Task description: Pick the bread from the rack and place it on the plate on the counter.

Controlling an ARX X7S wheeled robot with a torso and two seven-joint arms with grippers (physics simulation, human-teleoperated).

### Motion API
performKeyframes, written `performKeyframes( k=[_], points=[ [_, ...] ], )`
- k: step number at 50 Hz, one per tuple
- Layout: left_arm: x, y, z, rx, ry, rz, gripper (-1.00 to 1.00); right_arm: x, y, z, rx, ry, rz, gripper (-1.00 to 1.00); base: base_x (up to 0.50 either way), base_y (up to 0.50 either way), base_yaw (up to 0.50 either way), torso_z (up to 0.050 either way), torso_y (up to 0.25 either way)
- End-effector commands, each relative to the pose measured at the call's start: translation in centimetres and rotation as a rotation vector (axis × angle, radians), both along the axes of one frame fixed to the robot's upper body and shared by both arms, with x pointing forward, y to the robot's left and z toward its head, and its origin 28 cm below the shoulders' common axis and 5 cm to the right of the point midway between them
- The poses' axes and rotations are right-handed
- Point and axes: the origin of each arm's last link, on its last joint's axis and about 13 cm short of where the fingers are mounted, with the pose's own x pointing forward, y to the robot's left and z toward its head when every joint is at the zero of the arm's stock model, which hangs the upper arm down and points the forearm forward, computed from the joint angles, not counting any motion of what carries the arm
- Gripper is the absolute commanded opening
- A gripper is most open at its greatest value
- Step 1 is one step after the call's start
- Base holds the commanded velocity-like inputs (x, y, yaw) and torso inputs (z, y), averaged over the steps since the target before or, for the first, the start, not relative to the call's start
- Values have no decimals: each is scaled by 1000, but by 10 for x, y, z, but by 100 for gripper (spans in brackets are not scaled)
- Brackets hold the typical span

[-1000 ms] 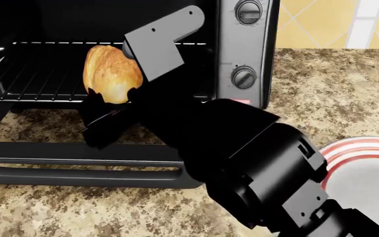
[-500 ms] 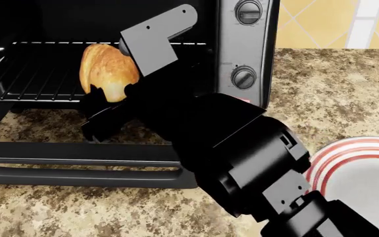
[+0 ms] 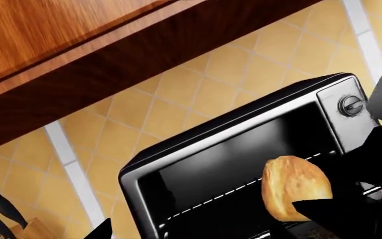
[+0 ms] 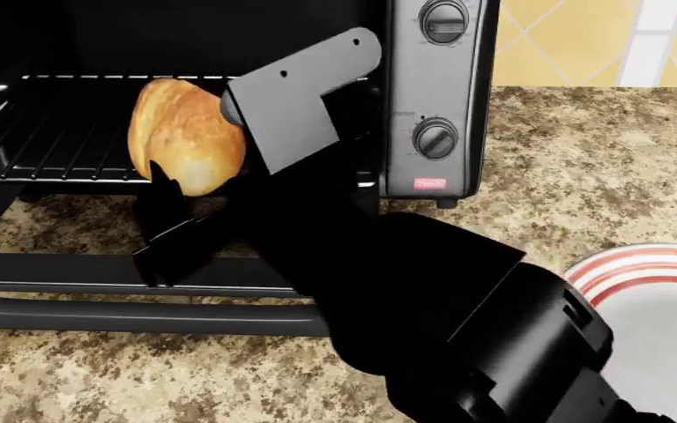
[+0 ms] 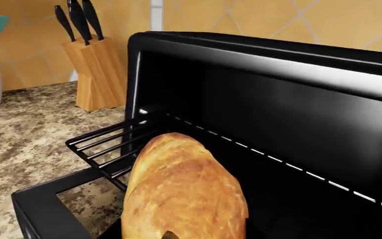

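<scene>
Above the rack (image 4: 45, 132), bread (image 4: 180, 132) in right gripper (image 4: 197, 172).

The golden-brown bread (image 4: 183, 134) stands tilted above the black wire rack (image 4: 63, 132), at ten o'clock from the red-ringed grey plate (image 4: 656, 291) lying flat on the speckled counter (image 4: 598, 167).

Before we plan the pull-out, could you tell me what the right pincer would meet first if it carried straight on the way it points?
The golden-brown oval bread roll sits at the right pincer; beyond it, probably the black toaster oven's dark back wall, though depth is unclear.
</scene>
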Motion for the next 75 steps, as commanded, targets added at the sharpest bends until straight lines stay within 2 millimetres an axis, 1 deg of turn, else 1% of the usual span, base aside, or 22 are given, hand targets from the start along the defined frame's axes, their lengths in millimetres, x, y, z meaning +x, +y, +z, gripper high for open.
performKeyframes(
  k=[1, 11, 13, 17, 31, 37, 51, 57, 65, 70, 75],
  points=[
    [0, 1, -3, -3, 4, 2, 100, -48, -18, 8, 29, -118, -24, -100, 0, 0, 0, 0, 0],
    [1, 1, -4, -5, 5, -4, 100, -97, -49, 9, 33, -199, -136, -100, 0, 0, 0, 0, 0],
    [0, 1, -2, -2, 2, 0, 100, -103, -55, 12, 30, -211, -159, -100, 0, 0, 0, 0, 0],
    [-1, 0, -1, -1, -2, -2, 100, -112, -62, 14, 21, -225, -181, -100, 0, 0, 0, 0, 0],
    [-1, -1, 0, -1, -6, -11, 100, -130, -77, 22, -4, -245, -239, -100, 0, 0, 0, 0, 0],
    [-1, -1, 0, -1, -6, -11, 100, -134, -83, 23, -14, -251, -267, -100, 0, 0, 0, 0, 0],
    [0, -2, -3, -5, -3, -17, 100, -146, -109, 24, -54, -263, -416, -100, 0, 0, 0, 0, 0],
    [0, -2, 0, -3, -8, -15, 100, -149, -118, 24, -61, -261, -464, -100, 0, 0, 0, 0, 0],
    [-1, -3, 1, -3, -14, -18, 100, -165, -137, 25, -82, -260, -571, -100, 0, 0, 0, 0, 0],
    [-1, -3, 1, -6, -15, -19, 100, -173, -140, 25, -100, -244, -610, -100, 0, 0, 0, 0, 0],
    [-1, -2, 1, -9, -17, -19, 100, -181, -144, 30, -139, -233, -672, -100, 0, 0, 0, 0, 0]
  ],
)
